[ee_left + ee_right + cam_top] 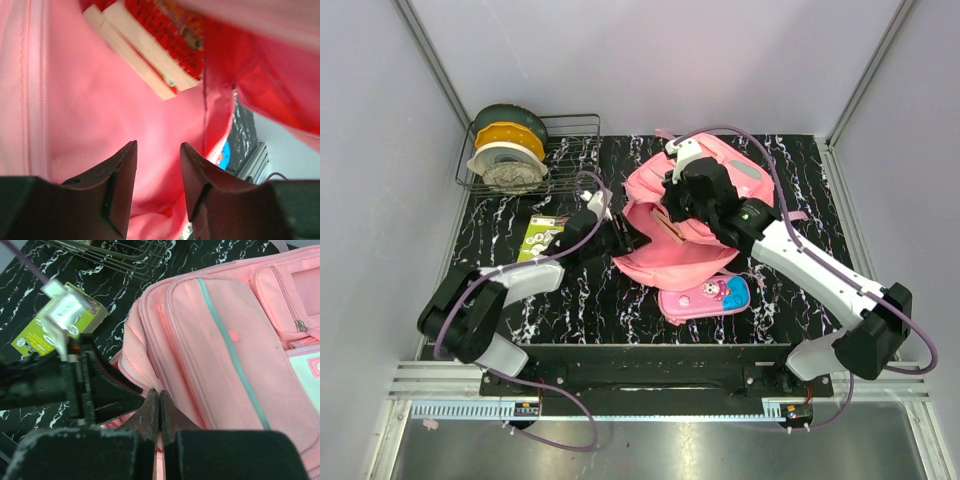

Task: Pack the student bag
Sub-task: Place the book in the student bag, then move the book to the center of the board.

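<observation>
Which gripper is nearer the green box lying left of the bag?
Left. The left gripper is right of the green box, inside the student bag; the right gripper pinches the bag's edge farther right.

From above, the bag (pixel 655 262) hides the upper edge of the pencil case (pixel 705 297). In the left wrist view a pale block (pixel 142 52) inside is blurred and cut by the top edge. The left arm (pixel 45 385) covers part of the green box (pixel 32 335).

Black marbled table (pixel 605 300): student bag (pixel 660 265), pencil case (pixel 705 296), green box (pixel 540 238), wire basket (pixel 582 130)
</observation>
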